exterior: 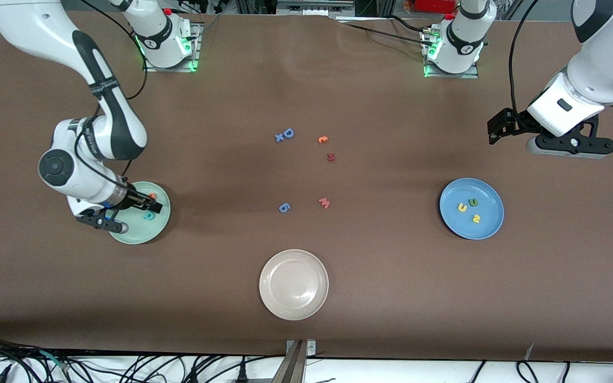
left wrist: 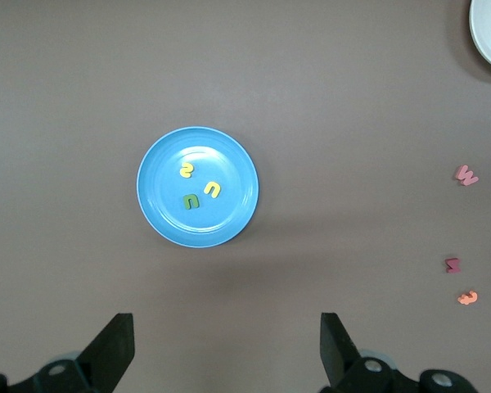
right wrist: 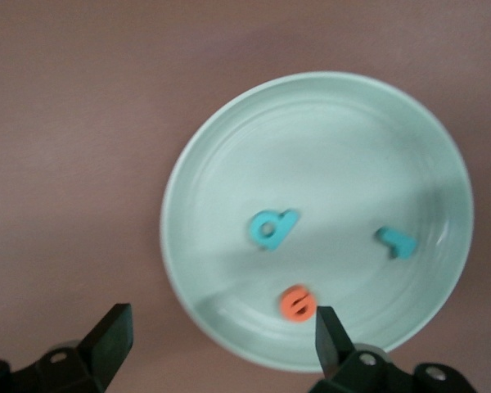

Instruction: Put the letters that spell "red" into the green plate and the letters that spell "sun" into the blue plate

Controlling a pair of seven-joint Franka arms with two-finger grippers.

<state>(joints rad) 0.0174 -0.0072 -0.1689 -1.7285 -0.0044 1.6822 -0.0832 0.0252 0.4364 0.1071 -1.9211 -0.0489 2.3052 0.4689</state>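
Observation:
The green plate (exterior: 141, 238) (right wrist: 327, 147) lies toward the right arm's end of the table. In it rest the orange "e" (exterior: 152, 196) (right wrist: 297, 303), the teal "d" (exterior: 149, 216) (right wrist: 272, 228) and the thin teal "r" (right wrist: 395, 242). My right gripper (exterior: 108, 223) (right wrist: 221, 323) hangs open and empty over that plate's rim. The blue plate (exterior: 447, 191) (left wrist: 229, 217) holds the yellow "s" (exterior: 475, 218) (left wrist: 186, 169), the yellow "u" (exterior: 462, 207) (left wrist: 213, 189) and the green "n" (exterior: 473, 202) (left wrist: 191, 201). My left gripper (exterior: 570, 146) (left wrist: 227, 344) waits open over bare table beside the blue plate.
A beige-white plate (exterior: 293, 314) sits nearest the front camera. Mid-table lie a big blue "D" (exterior: 287, 134), a small orange letter (exterior: 323, 139), a dark red letter (exterior: 331, 157), a pink "w" (exterior: 324, 202) and a blue "6" (exterior: 284, 207).

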